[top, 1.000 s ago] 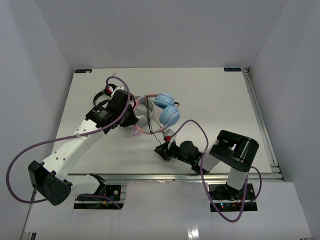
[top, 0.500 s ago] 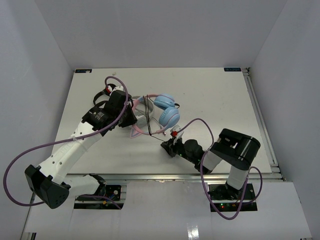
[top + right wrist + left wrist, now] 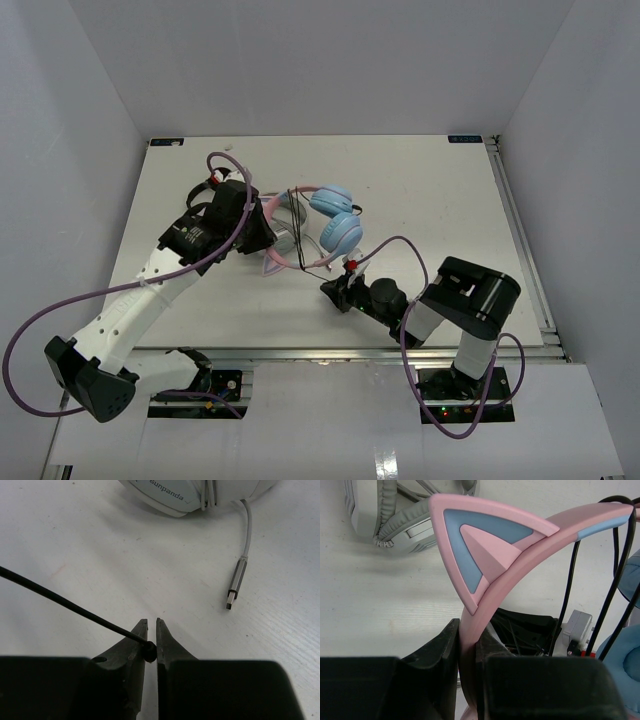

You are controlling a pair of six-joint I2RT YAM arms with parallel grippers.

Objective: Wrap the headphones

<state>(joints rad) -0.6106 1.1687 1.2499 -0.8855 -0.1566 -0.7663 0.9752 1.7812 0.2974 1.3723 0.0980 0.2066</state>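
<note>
The headphones point(image 3: 335, 216) are held up above mid-table, pink cat-eared headband point(image 3: 520, 555) with light blue ear cups point(image 3: 622, 655). My left gripper point(image 3: 262, 236) is shut on the headband, and in the left wrist view the pink band runs straight down between the jaws of the left gripper point(image 3: 468, 635). The thin dark cable point(image 3: 300, 240) loops over the band and trails toward the near edge. My right gripper point(image 3: 332, 290) sits low just in front of the ear cups. In the right wrist view the right gripper point(image 3: 150, 625) is shut on the cable point(image 3: 65, 605), pinched near its tips.
Grey-white headphones point(image 3: 287, 228) lie beside the pink headband, partly under it. Their shell point(image 3: 170, 495) and a loose white lead ending in a USB plug point(image 3: 235, 587) lie just ahead of the right gripper. The table point(image 3: 450, 200) has a metal rail on its right.
The right gripper closed on the cable and shifted slightly right and away from the near edge. The left arm swung a little to the left, still holding the headband.
</note>
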